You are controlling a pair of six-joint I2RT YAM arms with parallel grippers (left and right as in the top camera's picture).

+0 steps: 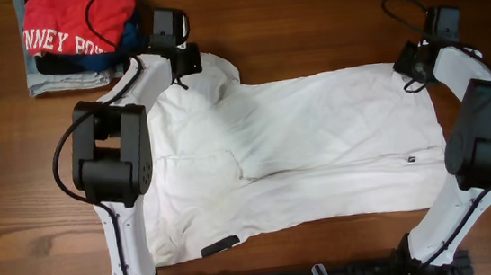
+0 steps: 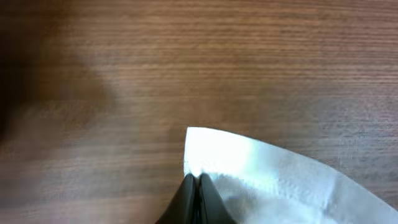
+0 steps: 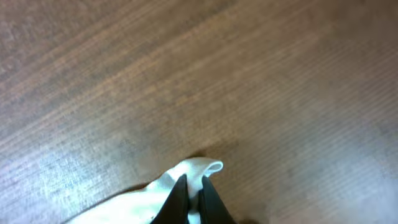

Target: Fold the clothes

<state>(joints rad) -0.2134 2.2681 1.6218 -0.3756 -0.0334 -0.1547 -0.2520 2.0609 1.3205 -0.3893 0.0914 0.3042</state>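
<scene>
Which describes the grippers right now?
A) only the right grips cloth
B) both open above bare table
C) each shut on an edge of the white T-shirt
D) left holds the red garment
C: the wrist views show the left gripper and the right gripper each pinching the white T-shirt.

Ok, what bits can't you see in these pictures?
Overhead: the left arm covers part of the white T-shirt.
Overhead: the small dark tag is too tiny to read.
Overhead: the top edge cuts off the red garment.
Wrist views: the left gripper and right gripper are cut off below, pinching shirt corners.
</scene>
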